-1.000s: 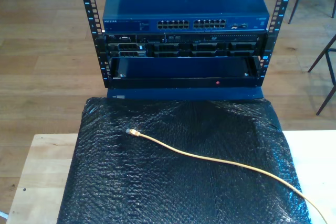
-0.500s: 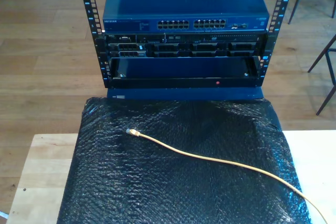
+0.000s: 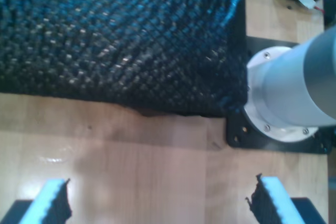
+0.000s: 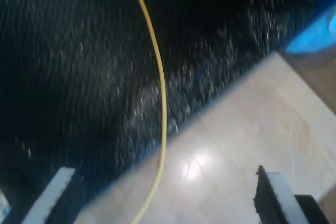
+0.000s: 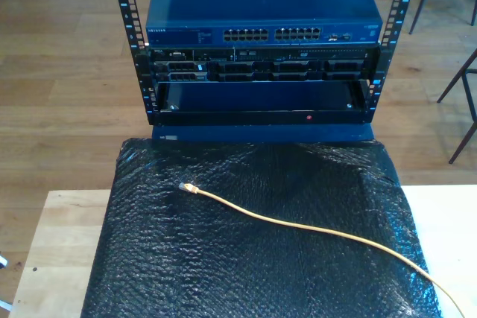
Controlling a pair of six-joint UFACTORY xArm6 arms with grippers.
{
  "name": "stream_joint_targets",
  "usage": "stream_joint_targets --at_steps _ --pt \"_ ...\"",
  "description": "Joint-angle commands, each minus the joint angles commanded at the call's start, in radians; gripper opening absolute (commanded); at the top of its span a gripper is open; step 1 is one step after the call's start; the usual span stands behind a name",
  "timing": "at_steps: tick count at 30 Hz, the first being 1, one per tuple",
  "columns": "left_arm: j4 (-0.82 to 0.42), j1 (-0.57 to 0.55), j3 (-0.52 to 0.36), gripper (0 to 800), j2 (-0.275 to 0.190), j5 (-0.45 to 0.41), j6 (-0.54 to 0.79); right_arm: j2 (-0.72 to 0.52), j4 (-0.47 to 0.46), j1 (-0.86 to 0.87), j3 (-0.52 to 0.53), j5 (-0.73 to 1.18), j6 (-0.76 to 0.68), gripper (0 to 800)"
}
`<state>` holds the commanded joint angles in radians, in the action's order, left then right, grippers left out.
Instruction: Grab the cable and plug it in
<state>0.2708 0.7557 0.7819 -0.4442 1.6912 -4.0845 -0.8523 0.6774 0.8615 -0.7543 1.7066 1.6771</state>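
The yellow cable (image 5: 298, 225) lies unmoved from a second ago across the black bubble wrap (image 5: 223, 273) on the tabletop (image 5: 52, 243), while my first tool (image 3: 157, 203) and second tool (image 4: 163, 198) hang released, grasping nothing.

Yellow cable (image 4: 162, 103) runs across black bubble mat (image 4: 68, 77) onto pale wooden surface (image 4: 252, 135). My second gripper (image 4: 163, 195) fingers (image 4: 50, 195) spread, empty.

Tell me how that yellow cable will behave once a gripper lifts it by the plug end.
The cable lies in a loose curve across the black mat, so it is probably floppy and would trail. It is thin, likely light. Its small plug may slip or twist.
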Motion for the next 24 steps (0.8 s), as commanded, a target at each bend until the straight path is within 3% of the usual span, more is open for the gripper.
stream_joint_targets --at_steps 9,24 --pt "0.034 -0.008 0.000 800 0.043 -0.012 -0.052 -0.057 0.038 -0.023 0.046 -0.005 -0.041 763" --pt "0.035 -0.129 -0.015 800 0.046 -0.061 -0.186 -0.064 0.049 -0.135 0.071 -0.109 -0.097 742"
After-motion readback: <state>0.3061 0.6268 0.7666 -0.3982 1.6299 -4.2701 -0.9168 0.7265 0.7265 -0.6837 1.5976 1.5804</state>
